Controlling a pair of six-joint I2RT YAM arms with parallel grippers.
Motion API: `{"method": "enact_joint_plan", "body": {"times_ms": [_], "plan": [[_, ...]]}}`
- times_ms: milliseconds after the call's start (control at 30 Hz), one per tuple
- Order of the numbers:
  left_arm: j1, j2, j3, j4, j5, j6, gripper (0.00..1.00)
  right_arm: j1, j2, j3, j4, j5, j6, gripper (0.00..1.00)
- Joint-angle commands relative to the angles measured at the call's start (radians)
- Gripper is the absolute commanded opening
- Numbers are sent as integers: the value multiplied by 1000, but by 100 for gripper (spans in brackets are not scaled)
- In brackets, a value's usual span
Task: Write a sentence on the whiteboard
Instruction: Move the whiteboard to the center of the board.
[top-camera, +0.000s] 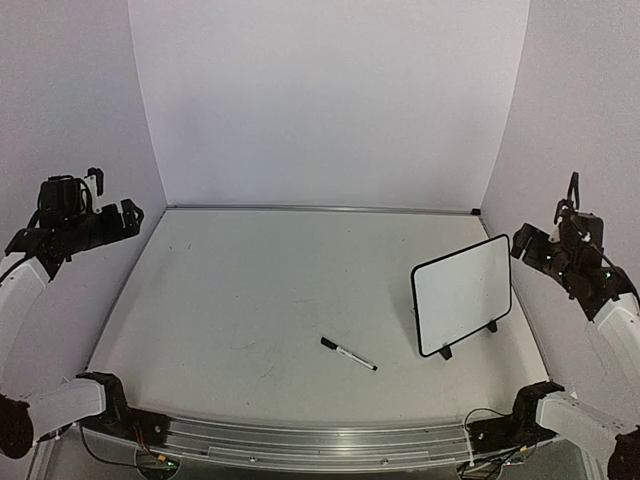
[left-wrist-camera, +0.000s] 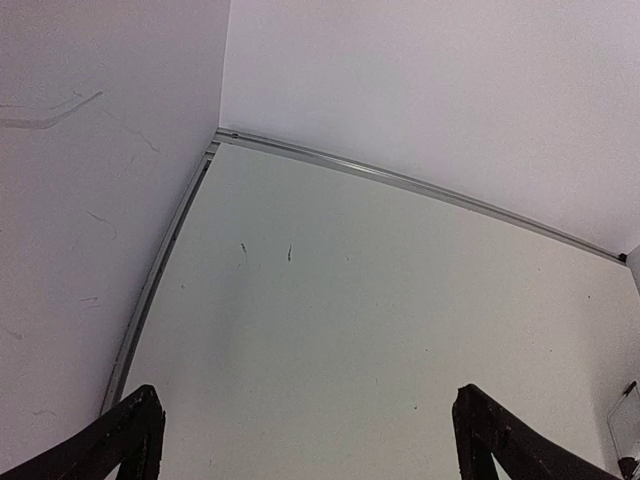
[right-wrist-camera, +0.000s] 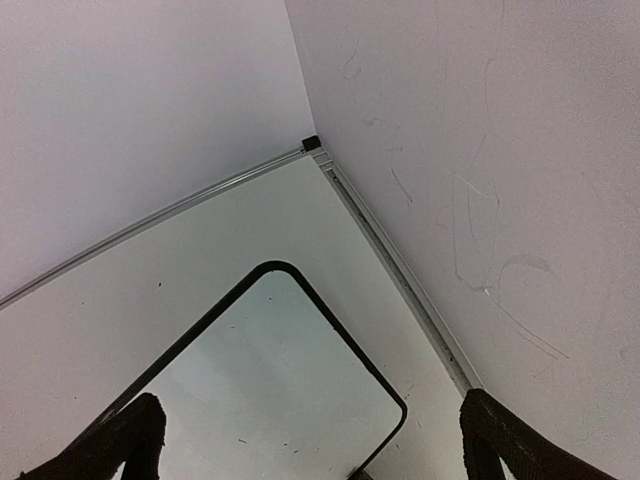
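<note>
So left claw (top-camera: 130, 214) and right claw (top-camera: 526, 243) hung wide open, empty, marker (top-camera: 348, 354) lying slantwise on the table (top-camera: 230, 290) nearer the right one, by the blank whiteboard (top-camera: 462, 292).

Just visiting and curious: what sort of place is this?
Likely a robot test booth: plain pale walls around a pale tabletop, black-and-white robot arms at left and right, a small black-framed whiteboard and black marker pen.

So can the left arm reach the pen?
Probably yes. The left tool is open and raised at its own side, and nothing lies between it and the pen. The whiteboard stands beyond the pen, out of the way.
</note>
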Motion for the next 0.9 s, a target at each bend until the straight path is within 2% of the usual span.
{"method": "enact_joint_plan", "body": {"times_ms": [0,233,433,600,700,867], "plan": [[3,24,31,-19,6,-15,100,5,-3,57,-20,-85,14,98],[3,15,16,2,86,19,100,4,25,94,-94,-333,26,98],[3,24,-24,32,245,59,100,8,88,57,-189,-577,96,81],[1,47,-32,35,306,62,100,57,26,-40,-260,-581,140,79],[1,50,-37,52,332,62,100,100,1,-113,-270,-594,188,74],[1,74,-34,57,365,64,99,260,-10,-221,-260,-507,293,69]]}}
